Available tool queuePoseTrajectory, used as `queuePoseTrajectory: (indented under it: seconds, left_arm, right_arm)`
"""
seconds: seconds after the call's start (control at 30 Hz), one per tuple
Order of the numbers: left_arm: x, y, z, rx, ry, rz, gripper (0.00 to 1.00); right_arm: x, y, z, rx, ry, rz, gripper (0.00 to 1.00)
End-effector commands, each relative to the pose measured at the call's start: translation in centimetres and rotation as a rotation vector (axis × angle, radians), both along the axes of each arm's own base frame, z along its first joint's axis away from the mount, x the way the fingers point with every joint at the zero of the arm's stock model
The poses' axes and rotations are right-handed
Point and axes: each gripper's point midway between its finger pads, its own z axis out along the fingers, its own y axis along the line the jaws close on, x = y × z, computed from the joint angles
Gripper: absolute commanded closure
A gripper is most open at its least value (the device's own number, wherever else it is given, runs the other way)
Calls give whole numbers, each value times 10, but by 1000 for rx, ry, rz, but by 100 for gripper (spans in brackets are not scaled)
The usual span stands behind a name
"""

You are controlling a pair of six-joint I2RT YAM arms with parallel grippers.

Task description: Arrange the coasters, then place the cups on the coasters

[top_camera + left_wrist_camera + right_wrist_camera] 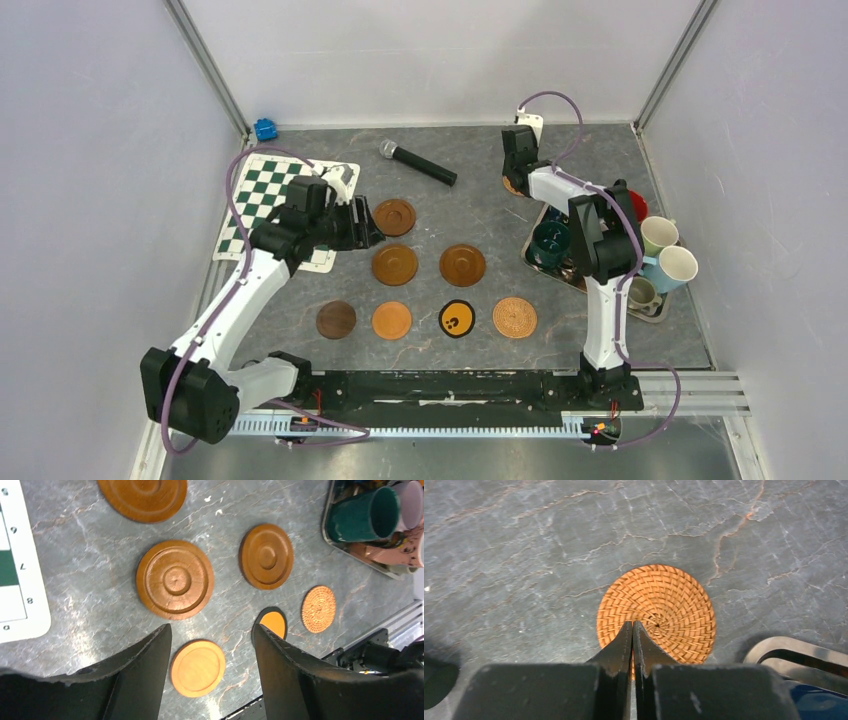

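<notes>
**A:** Start on the left. What is the left gripper [211, 628] doing?

**B:** Its jaws stand wide apart with nothing between them. It hangs beside the chequered mat [262, 190], just left of the top wooden coaster [395, 216].

**A:** And the middle of the table?

**B:** Seven coasters are laid out there in rows. The spot to the right of that top wooden one is bare.

**A:** The eighth?

**B:** That's the woven coaster [656, 612], far right, just beyond the tray [327, 515] where the cups [658, 235] wait. The right gripper [633, 625] is directly above it, jaws pressed shut and holding nothing. Its tips are over the disc's near half. I can't tell if they touch.

**A:** So the coming move?

**B:** I'd say slide it left and nearer, into that bare spot. The right arm is by far the closer. The disc is round, so it has no long axis to line up with.
</notes>
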Motion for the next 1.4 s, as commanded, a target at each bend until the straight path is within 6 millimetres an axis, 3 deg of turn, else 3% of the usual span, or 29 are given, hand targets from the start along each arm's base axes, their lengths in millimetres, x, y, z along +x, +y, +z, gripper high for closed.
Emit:
queuePoseTrajectory:
  seconds: [0.0,0.3,0.63,1.07,1.37]
  left_arm:
    - [-1,11,8,62,-88,-11,32]
    - [-4,11,7,53,-88,-5,31]
    - [-1,18,7,79,-91,26,31]
    - [-2,21,12,83,-113,43,31]
    - [-3,21,14,76,-122,44,30]
  right_arm:
    - [8,-9,0,-22,-1,-45,100]
    - [13,-11,-22,-9,25,-49,100]
    - [-3,1,-47,29,102,24,100]
    - [-72,37,-57,117,183,152,100]
    - [-100,88,-56,192,167,315,100]
